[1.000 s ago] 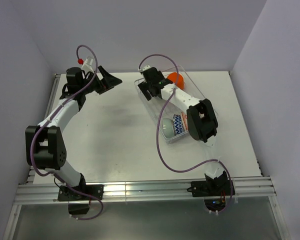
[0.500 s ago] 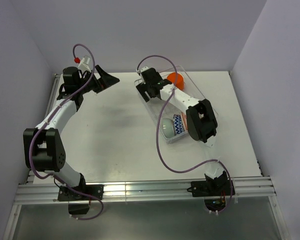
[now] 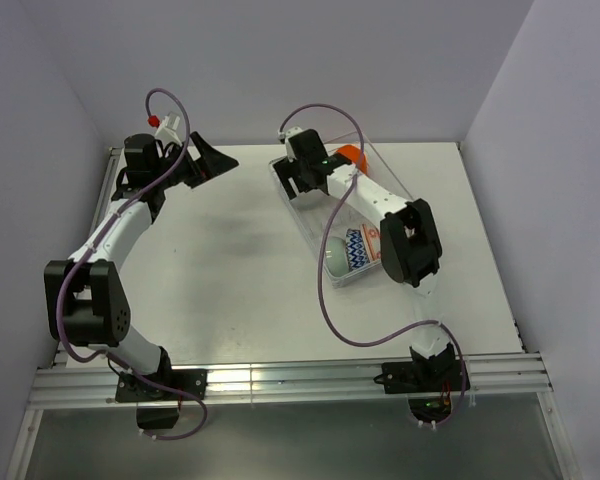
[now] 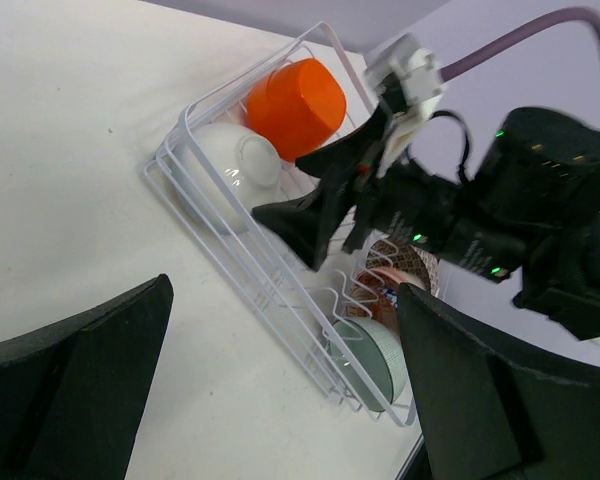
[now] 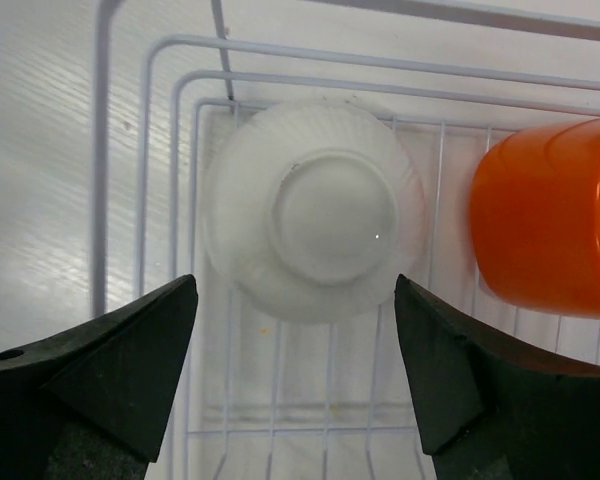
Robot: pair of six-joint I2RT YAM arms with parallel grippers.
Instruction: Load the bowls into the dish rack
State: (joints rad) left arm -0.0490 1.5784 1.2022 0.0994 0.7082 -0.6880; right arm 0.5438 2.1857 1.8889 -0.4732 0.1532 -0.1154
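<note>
- Right claw (image 5: 295, 385) hangs open and empty over the white bowl (image 5: 315, 235), which sits upturned in the rack (image 5: 180, 75) beside the orange bowl (image 5: 550, 225).
- Left claw (image 3: 213, 162) is open, holding nothing.
- The white bowl looks stiff, glossy and probably breakable; the rim seems the safest hold.

Both arms are built of white tubular links joined by chunky black joint housings, the left arm (image 3: 120, 225) and the right arm (image 3: 365, 195) each seated on a black base bolted to a silver aluminium rail (image 3: 280, 385). A thin mauve cable (image 3: 321, 285) loops loosely along each arm, and the left wrist carries a white connector (image 3: 165, 122) with a red tip. The fingers (image 5: 100, 380) are matte black, broad and wedge-shaped, and small green lights (image 4: 498, 133) glow on the right arm's black wrist housing.
</note>
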